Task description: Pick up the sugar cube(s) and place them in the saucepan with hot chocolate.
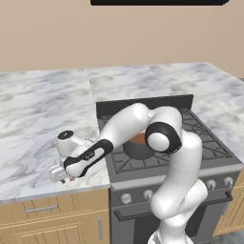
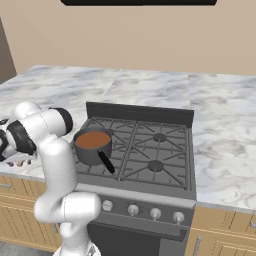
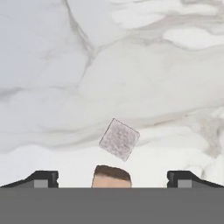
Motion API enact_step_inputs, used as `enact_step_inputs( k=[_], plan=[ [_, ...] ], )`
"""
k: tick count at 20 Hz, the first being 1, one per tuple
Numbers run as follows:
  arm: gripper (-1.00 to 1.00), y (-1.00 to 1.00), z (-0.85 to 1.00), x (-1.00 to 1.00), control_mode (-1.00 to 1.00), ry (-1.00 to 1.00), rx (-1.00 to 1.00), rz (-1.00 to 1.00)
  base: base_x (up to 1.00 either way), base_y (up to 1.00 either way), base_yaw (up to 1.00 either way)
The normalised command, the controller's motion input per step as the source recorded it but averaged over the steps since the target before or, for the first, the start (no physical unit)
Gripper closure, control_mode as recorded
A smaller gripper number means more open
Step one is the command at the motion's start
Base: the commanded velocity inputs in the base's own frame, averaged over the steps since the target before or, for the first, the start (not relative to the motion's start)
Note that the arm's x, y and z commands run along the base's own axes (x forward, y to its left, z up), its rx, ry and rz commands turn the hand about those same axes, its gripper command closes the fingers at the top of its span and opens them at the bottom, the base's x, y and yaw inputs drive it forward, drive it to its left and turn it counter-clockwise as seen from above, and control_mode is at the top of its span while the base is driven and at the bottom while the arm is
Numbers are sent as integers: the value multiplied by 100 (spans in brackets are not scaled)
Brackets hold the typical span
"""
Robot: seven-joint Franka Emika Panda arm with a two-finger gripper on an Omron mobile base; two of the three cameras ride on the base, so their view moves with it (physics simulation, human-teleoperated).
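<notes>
In the hand view a pale grey-white sugar cube [image 3: 119,139] lies on the marble counter just ahead of my gripper [image 3: 112,179]. A tan-brown sugar cube [image 3: 112,174] sits lower, midway between the two dark fingertips [image 3: 42,178], which stand wide apart and touch neither cube. The gripper [image 1: 61,174] hangs low over the counter near its front edge, left of the stove. The saucepan with hot chocolate [image 2: 92,145] stands on the stove's front left burner, its black handle pointing toward the front. My arm partly covers the saucepan [image 1: 138,143] in the left base view.
The black stove [image 2: 150,150] with grates and a row of knobs lies right of the gripper. Marble counter [image 1: 43,109] stretches left and behind. The counter's front edge [image 1: 52,193] runs close below the gripper, with wooden drawers under it.
</notes>
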Motion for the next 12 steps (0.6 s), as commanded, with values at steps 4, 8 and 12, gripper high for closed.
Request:
enact_step_inputs(
  k=[4,8,12],
  plan=[
    [-100,0,-2,-27,-100,0,0,-1,0,0,0],
    [-100,0,-6,-20,-100,0,0,-1,0,0,0],
    [-100,0,-14,4,-100,0,0,0,0,0,0]
  ],
)
